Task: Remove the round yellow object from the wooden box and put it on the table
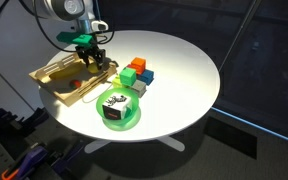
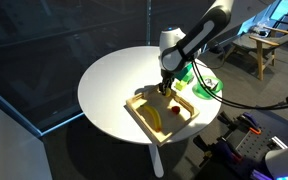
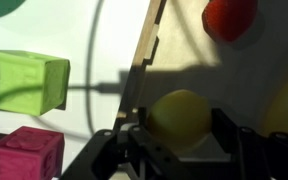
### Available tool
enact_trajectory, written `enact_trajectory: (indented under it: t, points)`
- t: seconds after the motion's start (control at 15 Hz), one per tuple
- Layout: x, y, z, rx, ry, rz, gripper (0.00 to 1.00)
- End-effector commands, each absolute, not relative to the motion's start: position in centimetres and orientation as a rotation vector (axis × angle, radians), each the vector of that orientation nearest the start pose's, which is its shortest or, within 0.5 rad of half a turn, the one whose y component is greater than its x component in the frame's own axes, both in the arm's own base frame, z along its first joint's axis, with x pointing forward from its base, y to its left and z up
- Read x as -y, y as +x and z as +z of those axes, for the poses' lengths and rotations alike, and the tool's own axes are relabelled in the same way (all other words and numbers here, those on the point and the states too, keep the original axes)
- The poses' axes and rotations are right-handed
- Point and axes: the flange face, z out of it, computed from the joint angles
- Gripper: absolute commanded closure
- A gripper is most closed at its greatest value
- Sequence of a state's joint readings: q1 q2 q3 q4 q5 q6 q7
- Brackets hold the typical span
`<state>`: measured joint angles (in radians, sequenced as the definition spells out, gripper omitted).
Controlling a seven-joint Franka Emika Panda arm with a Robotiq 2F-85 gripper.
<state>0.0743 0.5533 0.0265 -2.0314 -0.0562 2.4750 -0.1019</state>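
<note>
I have the gripper [image 1: 89, 50] low over the shallow light wooden box [image 1: 46, 78], at the side nearest the coloured toy blocks [image 1: 136, 72] on the round white desk [image 1: 184, 70]. In the wrist view the small round yellow fruit-like piece [image 3: 181, 115] is raised off the box floor just inside the wooden rim [image 3: 144, 60], directly between my fingers [image 3: 231, 148]. The fingers are apart, one on each side of the piece, and most likely already closed on it. A small dark red piece [image 3: 229, 15] sits farther along in the box, well apart from it. A long yellow banana [image 2: 154, 121] lies in the box too.

I judge the step in hand to be the lift. A smooth round piece will likely slip out if pinched off-centre, so I would keep the grip even across its widest part. The rim is near one finger, so I would check it is not caught in the grip. Then I would keep lifting straight up until clear of the rim before carrying it sideways to bare desk, away from the blocks and the green bowl [image 1: 119, 125].
</note>
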Motion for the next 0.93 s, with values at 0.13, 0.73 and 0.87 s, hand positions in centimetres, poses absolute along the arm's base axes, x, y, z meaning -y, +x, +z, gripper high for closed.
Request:
enact_trajectory:
  t: [0.13,0.73,0.87]
  points:
    - [-5.2,57.5,20.0,0.334,-3.165,0.201,0.6]
    - [-0.4,54.3,20.8,0.205,-3.174,0.239,0.6]
    - [0.9,53.3,20.6,0.174,-3.173,0.253,0.6]
